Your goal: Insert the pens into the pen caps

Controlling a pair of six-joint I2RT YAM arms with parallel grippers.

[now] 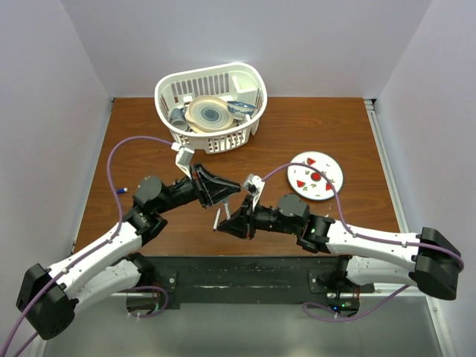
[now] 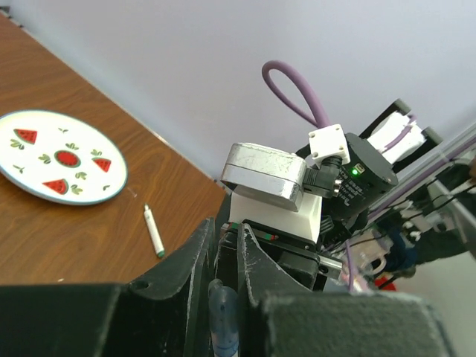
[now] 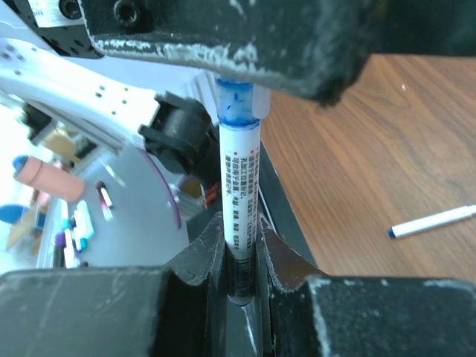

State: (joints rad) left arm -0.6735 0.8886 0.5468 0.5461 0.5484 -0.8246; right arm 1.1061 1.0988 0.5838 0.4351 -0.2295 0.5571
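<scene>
My right gripper is shut on a white-barrelled pen with printed text, holding it by its dark end. The pen's blue tip sits in the mouth of the blue cap. My left gripper is shut on that blue cap. In the top view the two grippers meet nose to nose, left and right, above the table's near middle. A loose pen with a green end lies on the table. Another loose pen with a dark blue end also lies there. The green and purple caps are out of view.
A white basket holding dishes stands at the back centre. A watermelon-pattern plate lies on the right and also shows in the left wrist view. A thin white pen lies just beside the grippers.
</scene>
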